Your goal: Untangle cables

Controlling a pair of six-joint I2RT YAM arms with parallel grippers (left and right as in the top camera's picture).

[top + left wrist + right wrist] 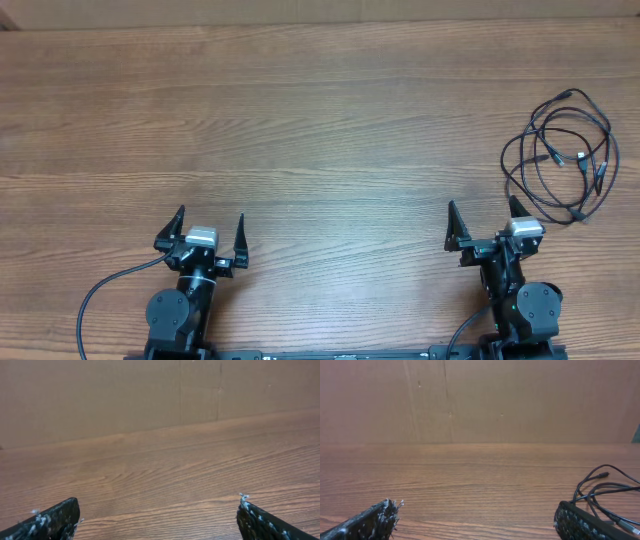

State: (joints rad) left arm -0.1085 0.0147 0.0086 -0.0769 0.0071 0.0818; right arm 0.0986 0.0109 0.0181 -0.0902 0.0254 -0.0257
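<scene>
The cables (562,158) are thin black cords looped together in a loose tangle at the right side of the wooden table, with small plug ends inside the loops. They also show at the right edge of the right wrist view (607,491). My right gripper (485,217) is open and empty, near the front edge, just front-left of the tangle. In its wrist view (477,510) only bare wood lies between its fingers. My left gripper (211,222) is open and empty at the front left, far from the cables; its wrist view (159,509) shows bare wood.
A plain brown wall (480,400) stands behind the table's far edge. A thicker black arm cable (105,290) curves across the table at the front left, beside the left arm base.
</scene>
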